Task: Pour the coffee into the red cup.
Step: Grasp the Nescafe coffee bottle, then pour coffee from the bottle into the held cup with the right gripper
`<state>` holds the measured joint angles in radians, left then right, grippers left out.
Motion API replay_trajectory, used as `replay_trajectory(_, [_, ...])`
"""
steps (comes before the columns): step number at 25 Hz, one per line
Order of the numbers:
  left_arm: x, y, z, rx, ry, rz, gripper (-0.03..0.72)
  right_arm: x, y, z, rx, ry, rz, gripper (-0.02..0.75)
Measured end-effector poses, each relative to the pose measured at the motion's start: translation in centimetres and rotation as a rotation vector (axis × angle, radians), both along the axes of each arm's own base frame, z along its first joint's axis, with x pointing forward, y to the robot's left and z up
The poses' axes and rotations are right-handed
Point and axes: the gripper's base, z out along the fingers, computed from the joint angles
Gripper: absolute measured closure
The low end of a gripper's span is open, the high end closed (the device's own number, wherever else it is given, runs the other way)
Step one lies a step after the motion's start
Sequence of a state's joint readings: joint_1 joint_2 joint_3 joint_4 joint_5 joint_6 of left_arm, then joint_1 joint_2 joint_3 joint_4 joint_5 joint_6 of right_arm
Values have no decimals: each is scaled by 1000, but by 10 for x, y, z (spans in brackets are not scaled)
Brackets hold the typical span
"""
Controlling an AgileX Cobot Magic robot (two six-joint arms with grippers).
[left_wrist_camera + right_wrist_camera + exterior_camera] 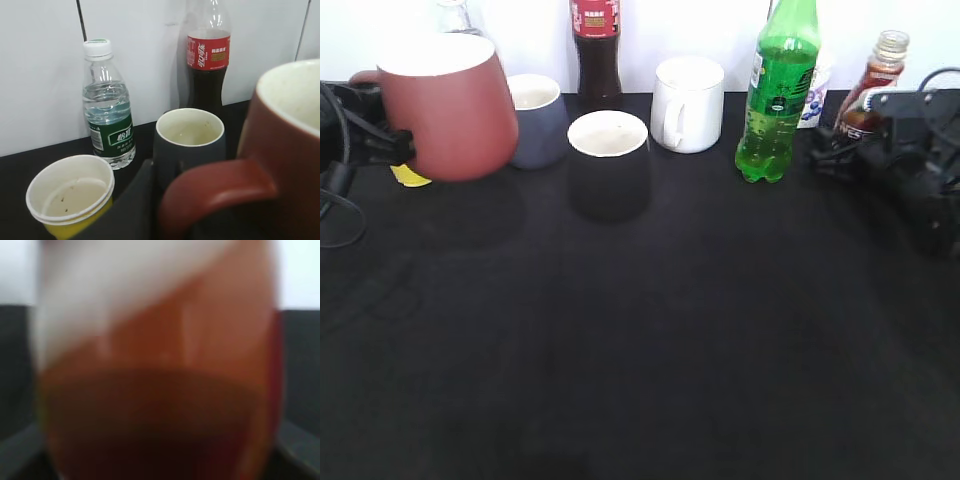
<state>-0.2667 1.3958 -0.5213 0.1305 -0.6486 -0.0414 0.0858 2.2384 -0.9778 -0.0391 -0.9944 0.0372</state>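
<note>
The red cup (450, 105) is large, with a white inside, and is held up above the table at the far left. My left gripper (390, 145) is shut on its handle. In the left wrist view the cup (290, 150) fills the right side, with my dark finger (165, 210) against the handle. The coffee bottle (880, 75), holding brown liquid, stands at the back right. My right gripper (865, 135) is closing around its lower body. In the right wrist view the bottle (160, 365) fills the frame, blurred.
Along the back are a grey-blue cup (538, 120), a black cup (608, 160), a white mug (688, 103), a green soda bottle (778, 90) and a cola bottle (596, 45). A yellow paper cup (70, 195) and a water bottle (107, 115) stand behind the red cup.
</note>
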Motion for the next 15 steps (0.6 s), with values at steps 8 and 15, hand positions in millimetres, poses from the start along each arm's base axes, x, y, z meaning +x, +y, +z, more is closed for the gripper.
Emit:
replay_trajectory(8, [0, 0, 0, 0, -1, 0, 613, 1, 2, 0, -12, -28, 27, 205])
replay_trajectory(15, [-1, -4, 0, 6, -3, -21, 613, -55, -2, 39, -23, -113, 37, 205])
